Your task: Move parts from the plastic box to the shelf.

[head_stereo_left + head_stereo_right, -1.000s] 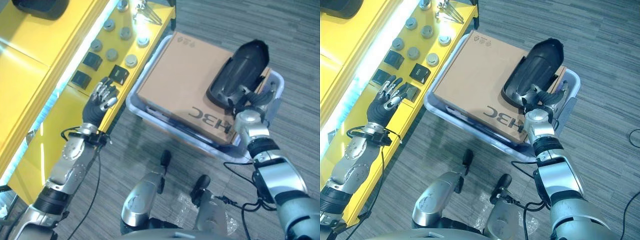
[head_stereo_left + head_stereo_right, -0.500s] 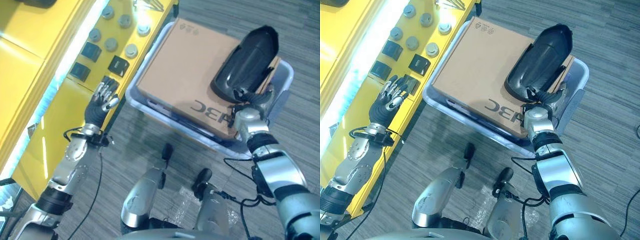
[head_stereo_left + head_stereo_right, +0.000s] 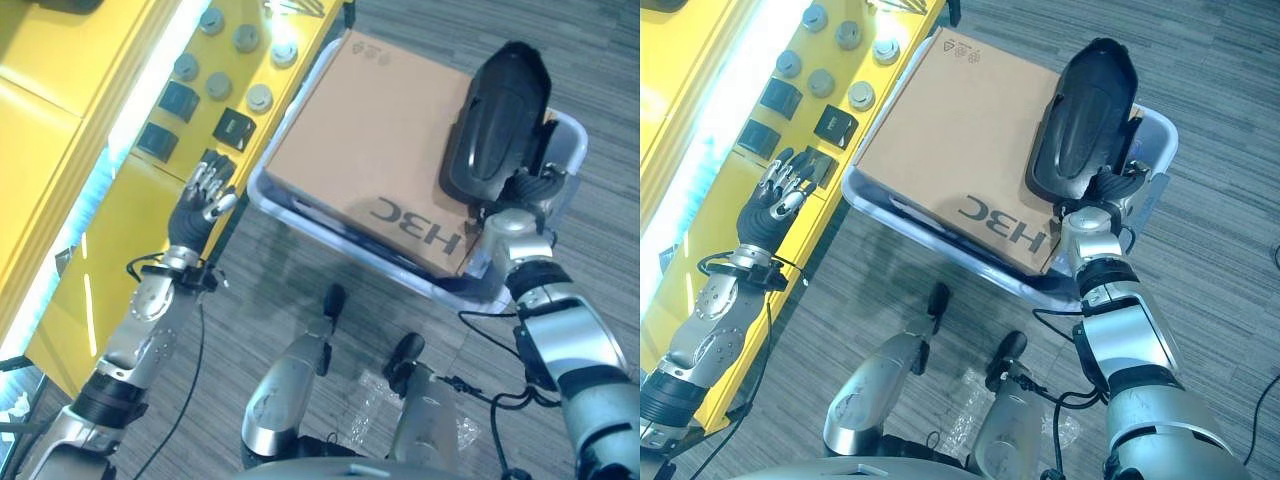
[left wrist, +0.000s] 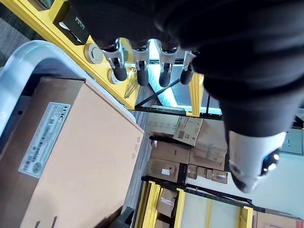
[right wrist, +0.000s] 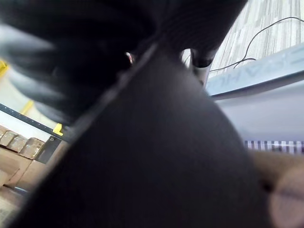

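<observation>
1. Parts first: your right hand [image 3: 1110,190] has its fingers clenched round the near end of a long black moulded shell [image 3: 1085,115], smooth and domed, lying on the flat brown cardboard carton [image 3: 960,140] in the pale plastic box [image 3: 300,215].
2. Your right wrist view is mostly dark blur, so the contact is hard to make out there.
3. Your left hand [image 3: 205,195] hangs with fingers [image 4: 142,76] released, straight, beside the yellow shelf [image 3: 130,210]; round grey discs [image 3: 259,97] and square black blocks [image 3: 234,128] lie just beyond them.
4. Grey striped floor [image 3: 1200,280] lies below.
</observation>
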`<state>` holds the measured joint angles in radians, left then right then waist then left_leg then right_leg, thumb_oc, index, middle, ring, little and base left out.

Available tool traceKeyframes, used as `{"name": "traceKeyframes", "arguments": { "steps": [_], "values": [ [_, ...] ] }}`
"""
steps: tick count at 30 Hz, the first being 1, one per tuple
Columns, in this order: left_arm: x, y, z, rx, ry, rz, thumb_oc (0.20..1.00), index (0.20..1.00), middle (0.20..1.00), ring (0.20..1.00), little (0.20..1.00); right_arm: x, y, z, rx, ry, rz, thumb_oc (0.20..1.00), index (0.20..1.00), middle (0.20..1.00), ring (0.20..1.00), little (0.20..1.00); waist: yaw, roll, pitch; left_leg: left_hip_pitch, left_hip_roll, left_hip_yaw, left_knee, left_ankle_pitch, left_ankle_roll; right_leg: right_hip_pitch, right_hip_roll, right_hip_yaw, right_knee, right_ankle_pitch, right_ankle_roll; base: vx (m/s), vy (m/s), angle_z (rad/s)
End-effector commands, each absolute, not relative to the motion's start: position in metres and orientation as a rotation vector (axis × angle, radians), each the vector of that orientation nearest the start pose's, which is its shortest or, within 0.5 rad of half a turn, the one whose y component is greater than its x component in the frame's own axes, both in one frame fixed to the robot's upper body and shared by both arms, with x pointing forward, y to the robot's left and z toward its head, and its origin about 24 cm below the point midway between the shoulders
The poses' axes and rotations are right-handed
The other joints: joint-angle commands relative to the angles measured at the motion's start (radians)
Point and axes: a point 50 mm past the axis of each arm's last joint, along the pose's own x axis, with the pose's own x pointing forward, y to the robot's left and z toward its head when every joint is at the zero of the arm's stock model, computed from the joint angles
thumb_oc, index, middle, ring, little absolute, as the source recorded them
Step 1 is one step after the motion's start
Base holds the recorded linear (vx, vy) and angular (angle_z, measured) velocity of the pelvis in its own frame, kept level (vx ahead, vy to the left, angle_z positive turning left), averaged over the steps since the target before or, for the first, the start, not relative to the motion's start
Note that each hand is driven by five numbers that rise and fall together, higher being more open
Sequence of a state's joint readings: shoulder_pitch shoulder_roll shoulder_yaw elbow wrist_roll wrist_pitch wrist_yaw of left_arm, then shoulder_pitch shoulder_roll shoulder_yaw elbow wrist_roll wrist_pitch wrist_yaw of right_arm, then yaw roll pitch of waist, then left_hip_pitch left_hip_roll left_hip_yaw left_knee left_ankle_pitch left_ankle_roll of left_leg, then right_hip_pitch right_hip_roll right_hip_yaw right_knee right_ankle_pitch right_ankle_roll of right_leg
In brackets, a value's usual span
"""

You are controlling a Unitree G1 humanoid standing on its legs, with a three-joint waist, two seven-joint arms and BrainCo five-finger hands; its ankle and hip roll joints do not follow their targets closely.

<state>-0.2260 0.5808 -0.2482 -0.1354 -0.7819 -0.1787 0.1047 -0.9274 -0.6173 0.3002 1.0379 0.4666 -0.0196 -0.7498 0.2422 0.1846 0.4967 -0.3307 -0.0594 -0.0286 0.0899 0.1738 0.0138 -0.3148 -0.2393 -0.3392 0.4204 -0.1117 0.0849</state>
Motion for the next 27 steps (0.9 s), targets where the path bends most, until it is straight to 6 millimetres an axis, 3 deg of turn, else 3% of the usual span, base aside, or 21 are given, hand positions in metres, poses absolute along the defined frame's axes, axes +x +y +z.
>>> {"name": "traceKeyframes", "arguments": {
  "steps": [1,12,17,23,27],
  "values": [
    [0.276,0.179,0.171,-0.231,-0.477,-0.268,1.000,1.000,1.000,1.000,1.000,0.374,-0.295,0.164,-0.271,-0.093,-0.870,0.200,0.200,0.200,0.200,0.200,0.014,-0.030,0.023,-0.040,-0.016,0.011,0.129,-0.140,0.003,0.067,-0.034,0.039,-0.248,0.203,0.052,0.00,0.000,0.00],
    [0.267,0.185,0.172,-0.235,-0.485,-0.291,1.000,1.000,1.000,1.000,1.000,0.361,-0.295,0.176,-0.219,-0.261,-0.844,0.200,0.200,0.200,0.200,0.200,-0.016,-0.052,0.017,0.060,0.008,0.026,0.087,-0.145,-0.004,0.151,-0.014,0.046,-0.277,0.196,0.045,-0.02,-0.039,-0.01],
    [0.262,0.191,0.168,-0.237,-0.452,-0.301,1.000,1.000,1.000,1.000,1.000,0.344,-0.283,0.182,-0.174,-0.363,-0.778,0.200,0.200,0.200,0.200,0.200,-0.045,-0.085,-0.032,0.125,0.025,0.038,0.055,-0.151,-0.010,0.206,0.009,0.056,-0.311,0.194,0.044,0.03,-0.055,-0.13],
    [0.268,0.180,0.157,-0.265,-0.323,-0.376,1.000,1.000,1.000,1.000,1.000,0.332,-0.258,0.178,-0.142,-0.394,-0.682,0.200,0.200,0.200,0.200,0.200,-0.085,-0.121,-0.106,0.209,0.055,0.063,0.006,-0.148,-0.023,0.275,0.040,0.074,-0.359,0.194,0.044,0.05,-0.059,-0.13],
    [0.277,0.160,0.148,-0.309,-0.216,-0.477,1.000,1.000,1.000,1.000,1.000,0.329,-0.242,0.173,-0.132,-0.397,-0.639,0.200,0.200,0.200,0.200,0.200,-0.114,-0.140,-0.151,0.249,0.072,0.076,-0.009,-0.146,-0.030,0.306,0.055,0.091,-0.380,0.196,0.042,0.03,-0.054,-0.18]
  ]
}}
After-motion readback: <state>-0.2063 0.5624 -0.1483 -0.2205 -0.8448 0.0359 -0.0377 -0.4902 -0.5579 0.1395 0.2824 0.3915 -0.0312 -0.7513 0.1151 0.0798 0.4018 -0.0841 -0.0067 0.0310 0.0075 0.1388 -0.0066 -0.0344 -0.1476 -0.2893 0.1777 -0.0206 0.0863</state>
